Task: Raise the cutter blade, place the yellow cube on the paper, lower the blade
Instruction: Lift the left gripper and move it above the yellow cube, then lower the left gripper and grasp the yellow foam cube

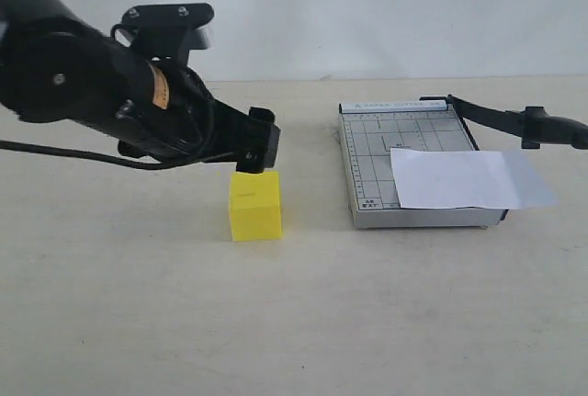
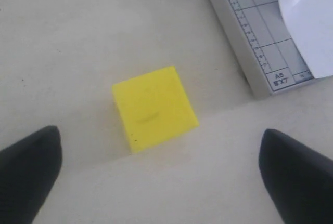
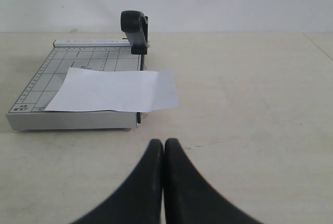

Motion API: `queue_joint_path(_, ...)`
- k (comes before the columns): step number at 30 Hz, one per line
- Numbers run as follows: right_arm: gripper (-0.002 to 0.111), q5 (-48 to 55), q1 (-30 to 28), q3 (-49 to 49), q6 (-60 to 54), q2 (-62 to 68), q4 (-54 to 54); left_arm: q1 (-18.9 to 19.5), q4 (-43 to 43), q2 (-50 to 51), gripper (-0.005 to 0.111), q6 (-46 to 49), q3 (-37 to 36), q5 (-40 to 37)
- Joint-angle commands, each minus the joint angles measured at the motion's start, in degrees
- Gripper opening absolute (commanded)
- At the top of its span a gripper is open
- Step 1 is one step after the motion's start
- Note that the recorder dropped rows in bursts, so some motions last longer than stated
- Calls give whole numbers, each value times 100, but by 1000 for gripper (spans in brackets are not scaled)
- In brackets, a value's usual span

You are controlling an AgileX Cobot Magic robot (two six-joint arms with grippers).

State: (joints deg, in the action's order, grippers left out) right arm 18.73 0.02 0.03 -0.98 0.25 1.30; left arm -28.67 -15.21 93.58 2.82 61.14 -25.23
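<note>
Pale beige worktop meets a plain white wall behind. At the left, the left claw hangs just over the yellow cube, its fingers spread wide on either side and gripping nothing; the cube sits on the worktop, well apart from the grey cutter base. The paper lies flat on that base, overhanging its right edge. The cutter blade stands lifted off the base. The right claw is pressed together, empty, facing the cutter.
</note>
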Motion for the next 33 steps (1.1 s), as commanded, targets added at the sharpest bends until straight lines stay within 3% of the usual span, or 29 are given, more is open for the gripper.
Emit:
queue_joint_path(1,0,-27,-6,-3,-20,-25,-11,7,-26,574,108,-68,491,-223)
queue_joint_path(21,0,-27,-6,-3,-20,-25,-11,7,-93,2107,108,-412,1847,-881)
queue_joint_path(33,0,-27,-6,-3,-20,-25,-11,7,-250,2488,108,-458,2121,-1239)
